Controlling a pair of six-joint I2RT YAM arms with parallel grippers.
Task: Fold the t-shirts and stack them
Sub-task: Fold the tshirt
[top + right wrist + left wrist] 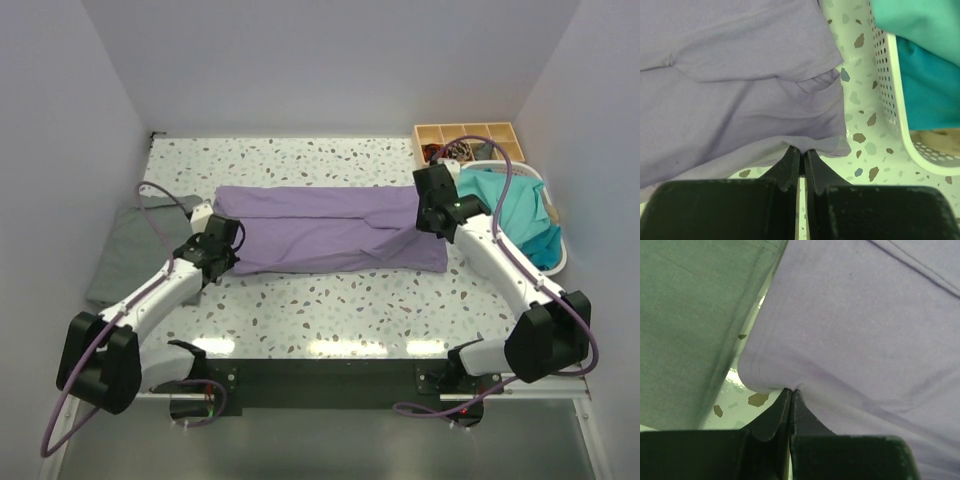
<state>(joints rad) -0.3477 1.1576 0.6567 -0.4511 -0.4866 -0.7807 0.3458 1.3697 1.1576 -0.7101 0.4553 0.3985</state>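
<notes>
As we look down from above, the left claw and right claw flank the lavender purple cloth t-shirt, which lies flat between them.

At the left wrist, the tips are pressed together, pinching its near hem. A grey cloth t-shirt lies just left.

At the right wrist we see the same pinch. The white perforated plastic basket of teal cloth shirts crowds the right.

We judge the hem is being straightened, so both claws should soon let go.

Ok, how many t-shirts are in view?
4, at least: a lavender t-shirt spread mid-table, a grey t-shirt at the left edge, and a lighter teal t-shirt and a darker teal t-shirt in the white basket; more may lie buried.
</notes>
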